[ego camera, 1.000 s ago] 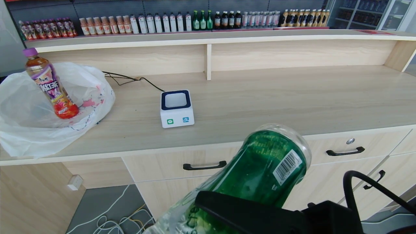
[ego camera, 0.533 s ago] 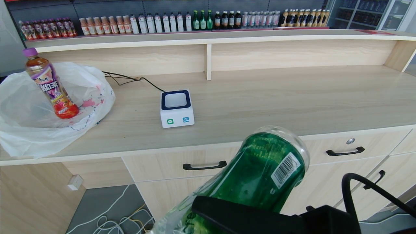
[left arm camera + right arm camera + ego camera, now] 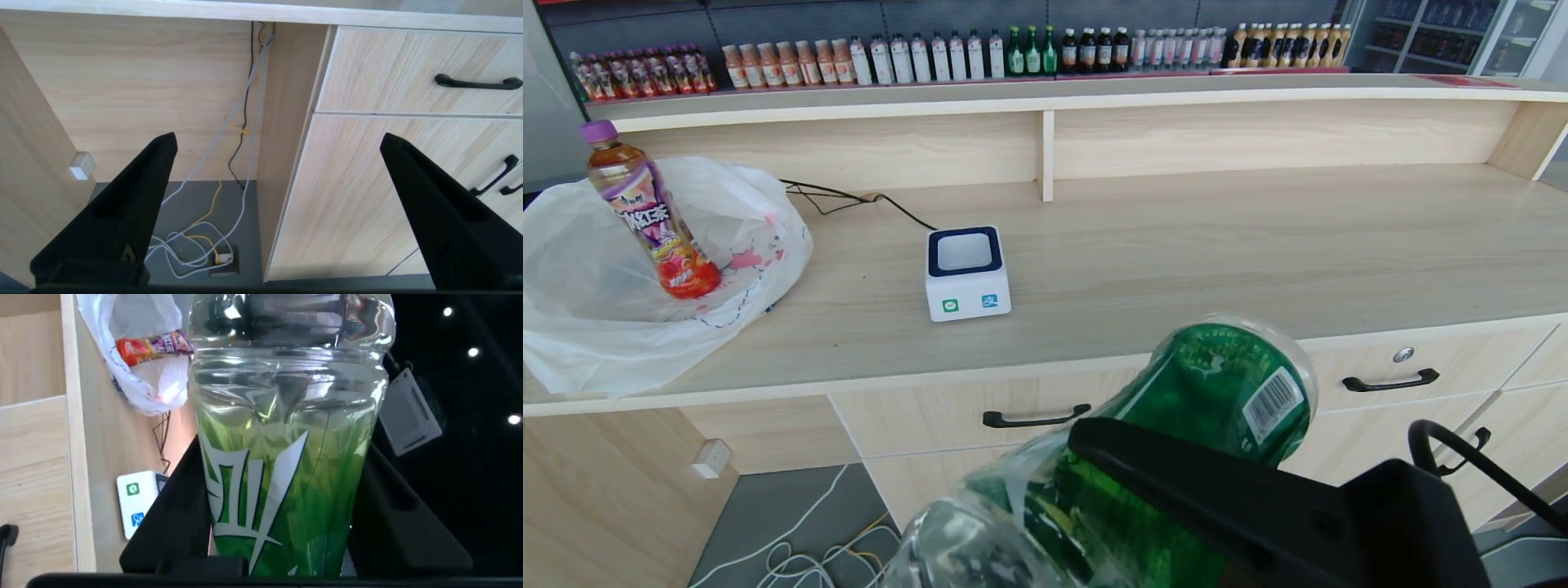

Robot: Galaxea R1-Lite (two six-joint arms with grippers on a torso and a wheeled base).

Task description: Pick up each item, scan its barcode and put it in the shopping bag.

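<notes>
The green bottle [image 3: 1217,384] lay tilted in the right gripper's [image 3: 286,539] jaws, just off the bench's [image 3: 1176,245] front edge, with its barcode label [image 3: 1272,404] turned upward. The scanner [image 3: 966,273] sat near that edge with open bench around it. At the left end a shopping bag [image 3: 588,327] held a tea bottle [image 3: 649,208]. The left gripper's [image 3: 276,143] jaws gaped wide above bench level.

Matte black left tool [image 3: 278,143] and right tool [image 3: 286,498] (broad wedge-shaped fingers [image 3: 122,212]), looping black cable [image 3: 1421,429].
</notes>
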